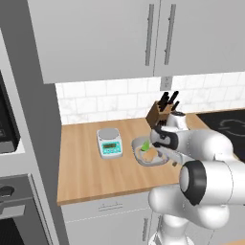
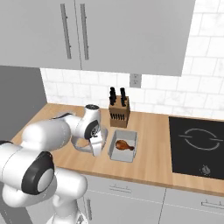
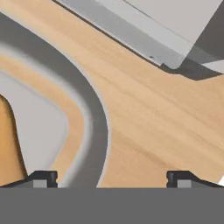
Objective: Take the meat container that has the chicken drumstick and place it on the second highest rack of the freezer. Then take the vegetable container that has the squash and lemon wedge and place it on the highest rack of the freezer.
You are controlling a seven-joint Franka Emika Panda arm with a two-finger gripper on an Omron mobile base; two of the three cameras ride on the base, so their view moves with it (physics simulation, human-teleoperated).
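2 containers (image 2: 123, 146) (image 1: 152, 155), 1 scale (image 1: 110, 142), 1 knife block (image 2: 119, 111)

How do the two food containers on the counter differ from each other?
The meat container is rectangular with straight walls; the vegetable container is rounded. The meat container holds one brown chicken drumstick; the vegetable container holds a green and an orange piece. The meat container stands apart from the arm, while the gripper straddles the vegetable container's rim, one fingertip inside and one outside. Both are shallow, grey, lidless and rest on the wooden counter.

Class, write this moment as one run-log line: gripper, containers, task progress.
gripper: open, astride vegetable container rim | meat container: on counter, drumstick inside, untouched | progress: neither container moved to freezer yet
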